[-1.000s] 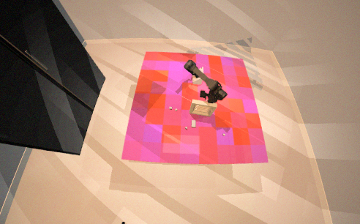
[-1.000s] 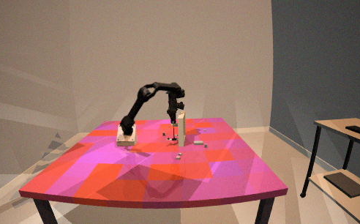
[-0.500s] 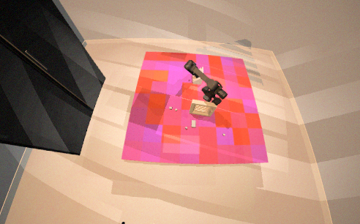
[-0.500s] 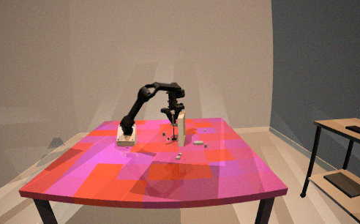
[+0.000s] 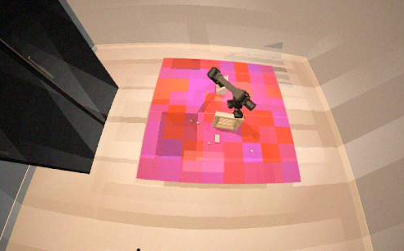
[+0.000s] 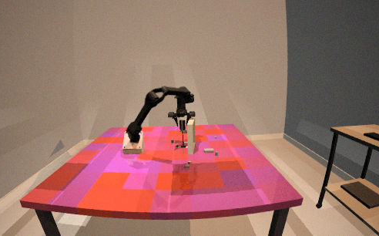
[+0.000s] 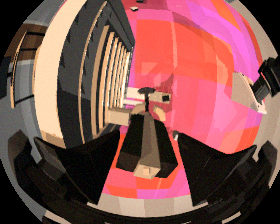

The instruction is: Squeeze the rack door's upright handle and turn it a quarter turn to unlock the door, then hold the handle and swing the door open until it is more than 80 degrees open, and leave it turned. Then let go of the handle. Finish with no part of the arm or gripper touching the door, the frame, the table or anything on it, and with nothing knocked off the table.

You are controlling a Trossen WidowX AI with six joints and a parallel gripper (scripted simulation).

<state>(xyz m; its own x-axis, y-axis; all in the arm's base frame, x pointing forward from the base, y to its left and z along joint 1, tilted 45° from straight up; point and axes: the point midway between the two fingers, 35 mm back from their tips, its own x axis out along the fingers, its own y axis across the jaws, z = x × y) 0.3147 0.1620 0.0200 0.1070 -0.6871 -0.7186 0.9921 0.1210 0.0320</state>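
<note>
The pale box-shaped rack (image 5: 227,128) (image 6: 191,136) (image 7: 71,75) stands upright mid-table. It shows edge-on in the exterior view; its dark panel and pale slats are at the left of the wrist view. The door's opening angle cannot be told. A thin dark upright stem (image 6: 182,139) with a short crosspiece, perhaps part of the handle, stands on the rack's robot side. My gripper (image 5: 237,115) (image 6: 182,129) (image 7: 149,135) points down above that stem, close beside the rack. Its fingers are apart. A dark block (image 7: 131,150) shows between them; I cannot tell whether it is the handle.
The arm's pale base (image 6: 132,150) stands on the robot side of the rack. A small pale block (image 5: 217,139) (image 6: 209,150) and several smaller pieces lie around the rack. The patchwork table (image 5: 163,170) (image 6: 115,193) has its edges well away from the rack.
</note>
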